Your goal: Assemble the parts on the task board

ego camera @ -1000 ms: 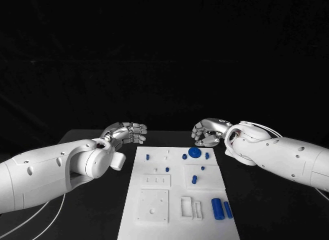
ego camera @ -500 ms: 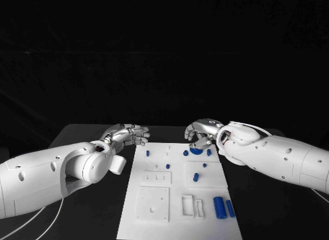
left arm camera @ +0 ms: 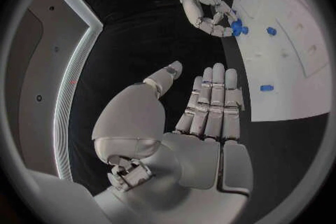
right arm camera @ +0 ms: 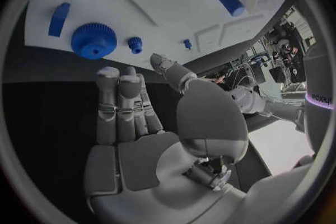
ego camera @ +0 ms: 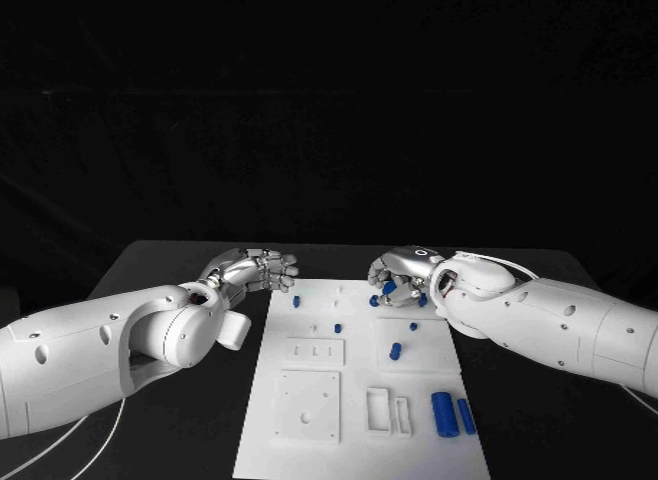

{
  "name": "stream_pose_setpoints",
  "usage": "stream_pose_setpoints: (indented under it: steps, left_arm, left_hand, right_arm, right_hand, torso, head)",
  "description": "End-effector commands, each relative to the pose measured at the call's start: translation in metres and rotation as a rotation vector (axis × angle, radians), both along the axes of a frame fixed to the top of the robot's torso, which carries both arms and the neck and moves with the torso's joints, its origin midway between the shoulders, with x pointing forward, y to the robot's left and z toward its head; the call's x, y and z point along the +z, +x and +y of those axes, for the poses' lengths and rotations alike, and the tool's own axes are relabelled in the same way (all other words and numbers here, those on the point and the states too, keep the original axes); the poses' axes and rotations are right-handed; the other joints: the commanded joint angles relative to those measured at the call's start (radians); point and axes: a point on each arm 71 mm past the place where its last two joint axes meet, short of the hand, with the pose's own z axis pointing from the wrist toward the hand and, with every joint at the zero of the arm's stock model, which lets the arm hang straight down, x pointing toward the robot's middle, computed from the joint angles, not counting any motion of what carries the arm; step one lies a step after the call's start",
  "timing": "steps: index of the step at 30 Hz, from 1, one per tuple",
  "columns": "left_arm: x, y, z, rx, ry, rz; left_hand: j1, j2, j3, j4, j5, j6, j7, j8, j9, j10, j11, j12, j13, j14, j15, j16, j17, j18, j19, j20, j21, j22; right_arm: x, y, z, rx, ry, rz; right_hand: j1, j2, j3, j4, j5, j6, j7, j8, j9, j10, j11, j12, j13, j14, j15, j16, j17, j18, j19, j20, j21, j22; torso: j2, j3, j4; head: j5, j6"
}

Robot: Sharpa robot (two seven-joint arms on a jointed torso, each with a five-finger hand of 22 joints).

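The white task board (ego camera: 355, 385) lies along the table's middle. At its far end a blue gear (ego camera: 391, 292) lies flat, partly hidden behind my right hand (ego camera: 403, 272), which hovers just over it with fingers loosely curved and nothing in them. In the right wrist view the gear (right arm camera: 93, 40) sits just beyond the fingertips (right arm camera: 108, 74). My left hand (ego camera: 254, 269) hangs off the board's far left corner, holding nothing; its fingers (left arm camera: 213, 102) lie straight side by side, thumb apart. The left wrist view shows the right hand (left arm camera: 201, 4) at the gear (left arm camera: 237, 27).
Small blue pegs (ego camera: 296, 300) (ego camera: 338, 327) (ego camera: 396, 350) dot the board's far half. Two blue cylinders (ego camera: 443, 413) (ego camera: 465, 415) lie at its near right, beside white slotted blocks (ego camera: 385, 412). Raised white plates (ego camera: 308, 408) occupy the near left. Black table (ego camera: 171, 290) surrounds the board.
My right hand has moved left and down from beside the board's far right corner to over the blue gear. The left hand has hardly moved. The view has shifted slightly.
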Motion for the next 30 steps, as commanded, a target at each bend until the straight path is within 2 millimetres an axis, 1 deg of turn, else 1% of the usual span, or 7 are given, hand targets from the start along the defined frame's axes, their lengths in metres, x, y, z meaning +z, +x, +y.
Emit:
stream_pose_setpoints:
  steps: [1, 5, 9, 15, 19, 25, 30]
  left_arm:
    - [0.0027, 0.0001, -0.0014, -0.019, -0.007, -0.021]
    - [0.0028, -0.0001, -0.001, -0.019, -0.007, -0.021]
    - [0.0033, -0.0013, -0.0012, -0.024, -0.01, -0.021]
    - [0.0034, -0.0012, -0.0006, -0.024, -0.01, -0.021]
    - [0.0037, -0.0017, -0.0007, -0.026, -0.011, -0.021]
    - [0.0041, -0.0013, -0.0009, -0.027, -0.011, -0.02]
    - [0.004, -0.0008, -0.0014, -0.029, -0.01, -0.018]
  left_hand:
    - [-0.01, 0.002, 0.002, -0.005, -0.006, 0.008, 0.007, 0.001, 0.001, 0.004, -0.001, 0.003, -0.001, 0.006, -0.003, -0.004, 0.002, 0.011, -0.006, -0.003, 0.004, 0.019]
    - [-0.01, 0.002, 0.002, -0.005, -0.006, 0.008, 0.007, 0.0, 0.001, 0.003, 0.0, 0.002, -0.001, 0.006, -0.003, -0.004, 0.002, 0.011, -0.006, -0.003, 0.005, 0.019]
    - [-0.012, 0.002, 0.002, -0.005, -0.007, 0.007, 0.007, -0.001, 0.001, 0.003, 0.0, 0.002, -0.002, 0.006, -0.003, -0.004, 0.002, 0.01, -0.006, -0.003, 0.005, 0.019]
    - [-0.013, 0.002, 0.002, -0.005, -0.007, 0.007, 0.007, -0.002, 0.001, 0.002, 0.001, 0.001, -0.002, 0.006, -0.003, -0.004, 0.002, 0.01, -0.006, -0.003, 0.005, 0.019]
    - [-0.014, 0.002, 0.002, -0.005, -0.007, 0.007, 0.007, -0.002, 0.001, 0.002, 0.001, 0.001, -0.002, 0.006, -0.003, -0.004, 0.002, 0.01, -0.006, -0.003, 0.005, 0.019]
    - [-0.015, 0.002, 0.002, -0.005, -0.007, 0.007, 0.007, -0.003, 0.001, 0.002, 0.001, 0.001, -0.003, 0.006, -0.003, -0.004, 0.002, 0.01, -0.006, -0.003, 0.005, 0.019]
    - [-0.015, 0.002, 0.002, -0.005, -0.007, 0.007, 0.007, -0.003, 0.001, 0.002, 0.001, 0.001, -0.003, 0.006, -0.003, -0.004, 0.002, 0.01, -0.006, -0.003, 0.005, 0.019]
  right_arm:
    - [-0.0033, -0.0022, 0.0021, 0.001, -0.015, -0.008]
    - [-0.0066, -0.0026, 0.0031, -0.002, -0.027, -0.008]
    - [-0.0071, -0.0018, 0.0012, -0.012, -0.036, -0.017]
    - [-0.0064, -0.0015, 0.0015, -0.016, -0.037, -0.031]
    - [-0.0057, -0.0014, 0.0042, -0.021, -0.035, -0.04]
    - [-0.0057, -0.0008, 0.003, -0.031, -0.045, -0.047]
    - [-0.006, -0.0014, 0.0061, -0.023, -0.047, -0.042]
  right_hand:
    - [-0.003, -0.008, -0.007, 0.0, 0.001, -0.008, -0.002, -0.004, -0.002, -0.008, 0.001, -0.005, -0.003, -0.005, 0.014, 0.007, -0.002, 0.069, 0.002, -0.005, 0.004, 0.017]
    - [-0.004, -0.011, -0.01, -0.001, 0.001, -0.009, -0.001, -0.006, -0.002, -0.017, 0.004, -0.006, -0.007, -0.007, 0.016, 0.009, -0.005, 0.069, 0.001, -0.006, 0.004, 0.016]
    - [-0.004, -0.012, -0.011, 0.0, 0.0, -0.01, -0.002, -0.007, -0.003, -0.022, 0.005, -0.005, -0.01, -0.008, 0.018, 0.01, -0.007, 0.069, 0.001, -0.007, 0.003, 0.015]
    - [-0.001, -0.011, -0.01, 0.001, -0.001, -0.008, -0.005, -0.007, -0.003, -0.025, 0.006, -0.004, -0.012, -0.009, 0.019, 0.011, -0.009, 0.069, 0.001, -0.007, 0.003, 0.014]
    - [0.002, -0.011, -0.006, 0.002, -0.005, -0.009, -0.005, -0.008, -0.004, -0.026, 0.007, -0.003, -0.014, -0.011, 0.02, 0.013, -0.012, 0.069, 0.001, -0.008, 0.001, 0.013]
    - [0.01, -0.018, 0.015, 0.015, -0.028, -0.008, -0.005, -0.012, -0.007, -0.027, 0.008, -0.002, -0.019, -0.012, 0.02, 0.018, -0.021, 0.069, 0.002, -0.006, -0.002, 0.011]
    - [0.011, -0.019, 0.022, 0.02, -0.035, -0.004, -0.005, -0.011, -0.007, -0.02, 0.006, 0.001, -0.02, -0.013, 0.019, 0.02, -0.025, 0.069, 0.002, -0.005, -0.002, 0.011]
  torso:
    - [0.01, 0.002, -0.0005]
    - [0.014, 0.0032, -0.0017]
    - [0.019, 0.0053, -0.0035]
    - [0.022, 0.0057, -0.0037]
    - [0.024, 0.0068, -0.0038]
    - [0.025, 0.0058, -0.0029]
    - [0.027, 0.0057, -0.0037]
  head:
    - [-0.001, -0.004]
    - [-0.001, -0.003]
    - [0.002, -0.003]
    - [0.002, -0.002]
    - [0.001, 0.0]
    - [0.0, 0.0]
    - [0.001, 0.001]
